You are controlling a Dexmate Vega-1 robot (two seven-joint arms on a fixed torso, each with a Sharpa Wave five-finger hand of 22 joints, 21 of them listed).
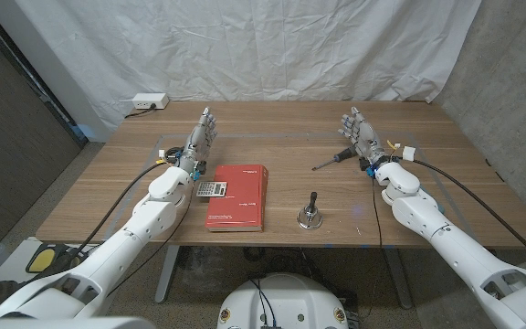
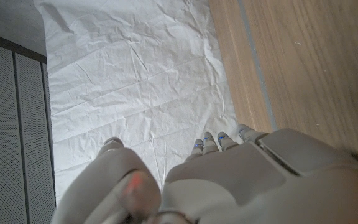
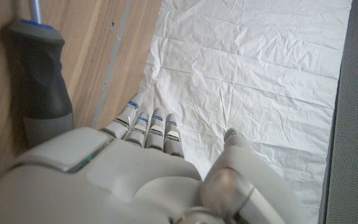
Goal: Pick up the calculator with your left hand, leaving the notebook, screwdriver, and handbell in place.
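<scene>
Showing calculator (image 1: 210, 190) on notebook (image 1: 237, 196), overhead.

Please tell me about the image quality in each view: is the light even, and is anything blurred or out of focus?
Head view: soft, even light, short shadows under the handbell and notebook, all sharp. Left wrist view: the left hand is close and blurred, while the backdrop creases look clear. Right wrist view: the right hand is slightly soft, and the screwdriver handle beside it is fairly sharp.
</scene>
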